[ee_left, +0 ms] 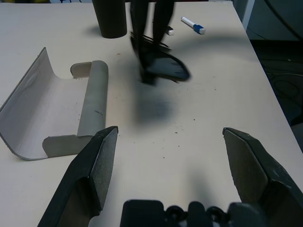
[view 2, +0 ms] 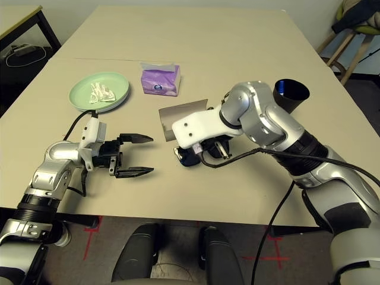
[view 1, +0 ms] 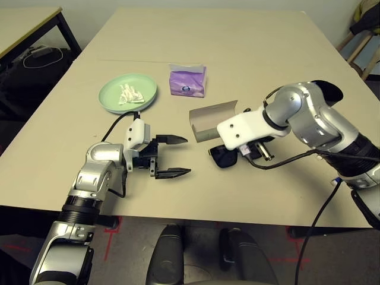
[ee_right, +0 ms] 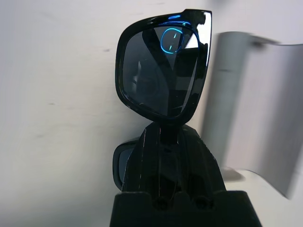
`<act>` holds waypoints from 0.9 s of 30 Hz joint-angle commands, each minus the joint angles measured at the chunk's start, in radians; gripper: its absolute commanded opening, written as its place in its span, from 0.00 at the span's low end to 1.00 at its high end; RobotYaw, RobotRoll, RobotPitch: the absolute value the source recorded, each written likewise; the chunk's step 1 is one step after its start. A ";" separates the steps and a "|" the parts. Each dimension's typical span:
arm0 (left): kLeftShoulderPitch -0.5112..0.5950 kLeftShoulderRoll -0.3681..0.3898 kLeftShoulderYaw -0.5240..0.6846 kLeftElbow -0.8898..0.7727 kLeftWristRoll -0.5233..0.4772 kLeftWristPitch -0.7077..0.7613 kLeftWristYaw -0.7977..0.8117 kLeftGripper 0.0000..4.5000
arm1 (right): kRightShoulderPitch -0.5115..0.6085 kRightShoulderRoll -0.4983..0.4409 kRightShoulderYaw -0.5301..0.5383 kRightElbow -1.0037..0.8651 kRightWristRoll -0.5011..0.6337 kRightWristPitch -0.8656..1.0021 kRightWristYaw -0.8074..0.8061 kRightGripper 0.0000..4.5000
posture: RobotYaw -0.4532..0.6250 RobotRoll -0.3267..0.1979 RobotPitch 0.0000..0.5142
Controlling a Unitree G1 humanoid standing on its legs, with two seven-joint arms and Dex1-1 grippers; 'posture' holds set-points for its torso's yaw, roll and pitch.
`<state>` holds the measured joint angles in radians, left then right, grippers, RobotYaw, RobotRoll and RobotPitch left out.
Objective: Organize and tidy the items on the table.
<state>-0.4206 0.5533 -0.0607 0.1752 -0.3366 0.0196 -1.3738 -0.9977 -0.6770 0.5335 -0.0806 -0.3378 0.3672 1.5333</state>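
- Right claw (ee_right: 168,127) closed on black sunglasses (ee_right: 163,66), held above table (view 1: 237,202) near front edge.
- Left claw (view 1: 181,157) wide and empty, near front edge.
- Beside open glasses case (view 1: 211,126).

Pale wall (view 1: 178,3) at twelve o'clock, behind everything. At eleven o'clock, a second desk (view 1: 24,27), beige with black legs. At two o'clock, a wooden-legged chair (view 2: 350,44) with dark cloth (view 2: 356,15) on it. At six o'clock, grey floor (view 1: 202,237) with red marks (view 1: 111,237).
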 commanded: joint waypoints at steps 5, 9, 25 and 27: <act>-0.015 -0.008 -0.001 -0.015 -0.025 0.026 0.017 1.00 | -0.050 0.042 0.004 0.124 -0.051 -0.067 -0.135 0.09 | 0.63 0.62 0.21; -0.015 -0.007 0.005 -0.024 -0.034 0.036 0.038 1.00 | -0.088 0.095 0.021 0.248 -0.097 -0.142 -0.227 0.09 | 0.64 0.62 0.21; 0.028 0.015 0.007 -0.086 -0.044 0.059 0.075 1.00 | -0.174 0.246 0.060 0.589 -0.222 -0.284 -0.400 0.09 | 0.67 0.62 0.23; 0.031 0.017 0.007 -0.092 -0.045 0.062 0.079 1.00 | -0.183 0.257 0.058 0.620 -0.229 -0.298 -0.413 0.09 | 0.68 0.62 0.23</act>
<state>-0.4049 0.5611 -0.0518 0.1137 -0.3711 0.0745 -1.2944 -1.1663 -0.4251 0.5789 0.5195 -0.5580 0.0842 1.1315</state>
